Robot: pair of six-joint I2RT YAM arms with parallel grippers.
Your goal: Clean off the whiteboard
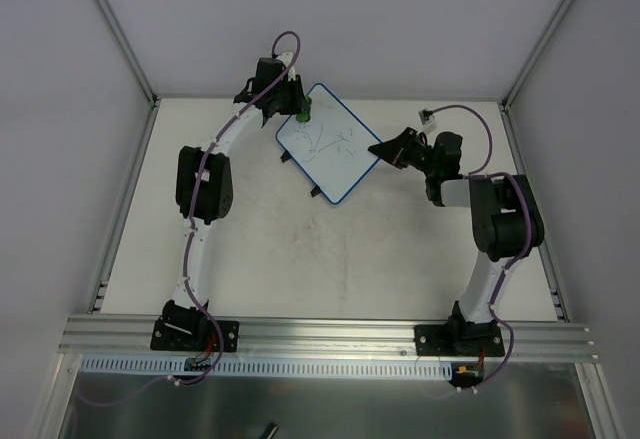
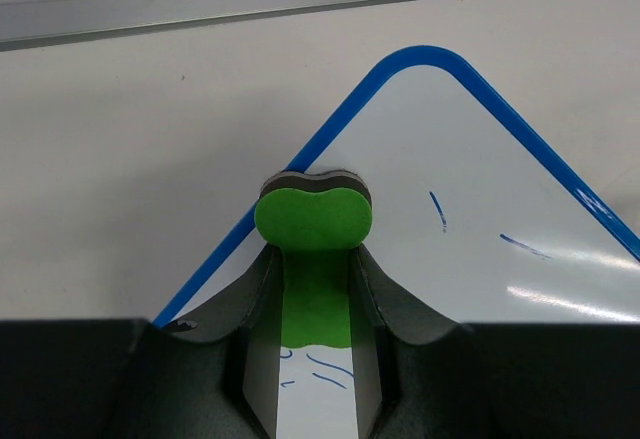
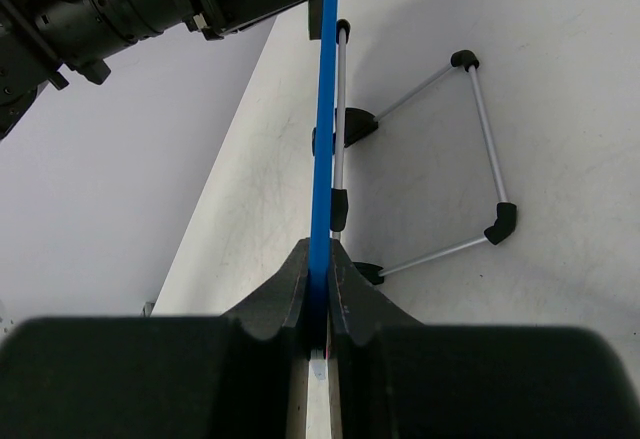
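The whiteboard (image 1: 328,143), white with a blue frame and thin dark scribbles, sits tilted near the table's back middle. My left gripper (image 1: 300,111) is shut on a green eraser (image 2: 313,221) and presses it on the board's far left corner; blue marks (image 2: 438,212) show beside it on the board (image 2: 470,159). My right gripper (image 1: 382,151) is shut on the board's right edge; the right wrist view shows the blue frame (image 3: 325,109) edge-on between my fingers (image 3: 287,294).
The board's wire stand (image 3: 470,159) with black tabs shows behind it on the white table (image 1: 300,259). Aluminium frame rails (image 1: 320,334) run along the near edge, and posts rise at the back corners.
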